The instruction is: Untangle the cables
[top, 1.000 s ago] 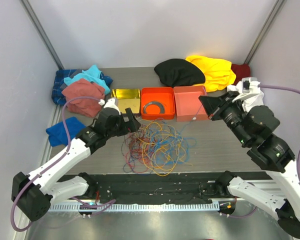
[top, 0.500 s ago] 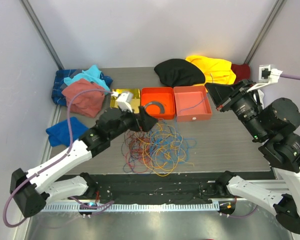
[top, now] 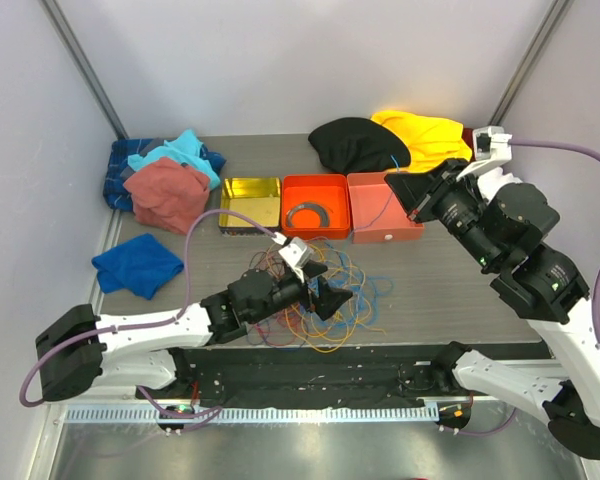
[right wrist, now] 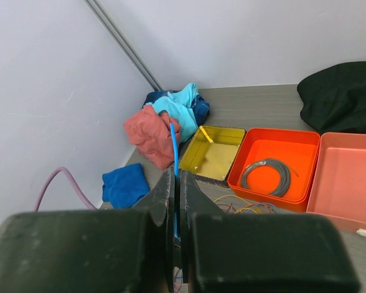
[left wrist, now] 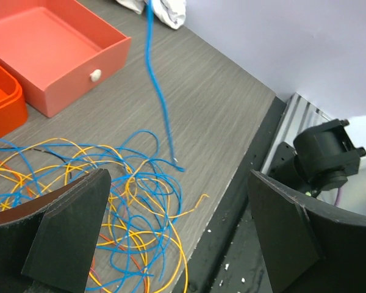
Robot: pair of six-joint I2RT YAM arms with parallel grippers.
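Stretching low, our left end effector (left wrist: 180, 238) gapes above thin looped cables (top: 350, 290); our right end effector (right wrist: 177, 183) pinches a blue wire (right wrist: 173, 143).

White arms (top: 140, 330), lilac hoses (top: 550, 146), black wedge-fingered claws (top: 325, 287) (top: 405, 190).

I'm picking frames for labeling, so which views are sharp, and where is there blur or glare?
Top view: evenly lit and sharp, glare only on the metal ledge at the bottom. Left wrist view: cables sharp, left fingers dark and soft in the corners. Right wrist view: orange bin sharp, right fingers a blurred black mass, shut on the blue cable.
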